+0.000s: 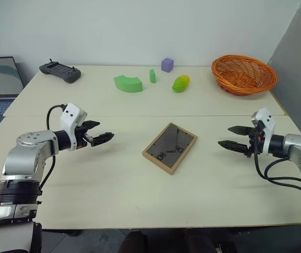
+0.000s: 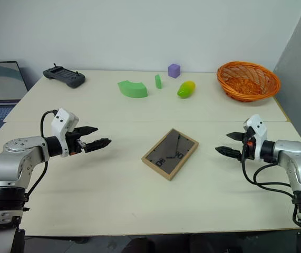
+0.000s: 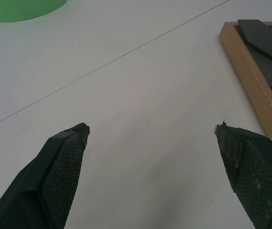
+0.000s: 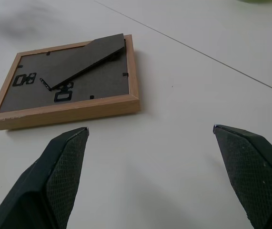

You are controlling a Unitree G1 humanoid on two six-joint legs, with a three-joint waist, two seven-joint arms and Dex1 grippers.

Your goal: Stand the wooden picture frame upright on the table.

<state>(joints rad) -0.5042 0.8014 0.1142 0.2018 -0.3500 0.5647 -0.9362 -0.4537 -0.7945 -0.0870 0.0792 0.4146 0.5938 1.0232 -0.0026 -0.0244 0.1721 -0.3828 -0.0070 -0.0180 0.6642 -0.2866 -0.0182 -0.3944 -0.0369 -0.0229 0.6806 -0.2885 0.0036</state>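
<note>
The wooden picture frame [image 1: 170, 147] lies flat on the table [image 1: 139, 184], dark back panel up, its stand folded against the panel [image 4: 85, 59]. It rests just on the near side of the table's seam, turned at an angle. My left gripper [image 1: 102, 133] hovers open to the frame's left, pointing toward it, a hand's width away. My right gripper [image 1: 233, 136] hovers open to the frame's right, also pointing at it, nothing between its fingers. In the left wrist view, a corner of the frame [image 3: 255, 81] sits beyond the spread fingertips.
On the far half of the table stand a green arch block [image 1: 127, 83], a small green block [image 1: 152, 76], a purple cube [image 1: 167, 65], a green-yellow fruit [image 1: 181, 83] and an orange wicker basket [image 1: 243, 74]. A black controller [image 1: 59, 71] lies far left; a laptop [image 1: 0, 84] sits beyond the table's left edge.
</note>
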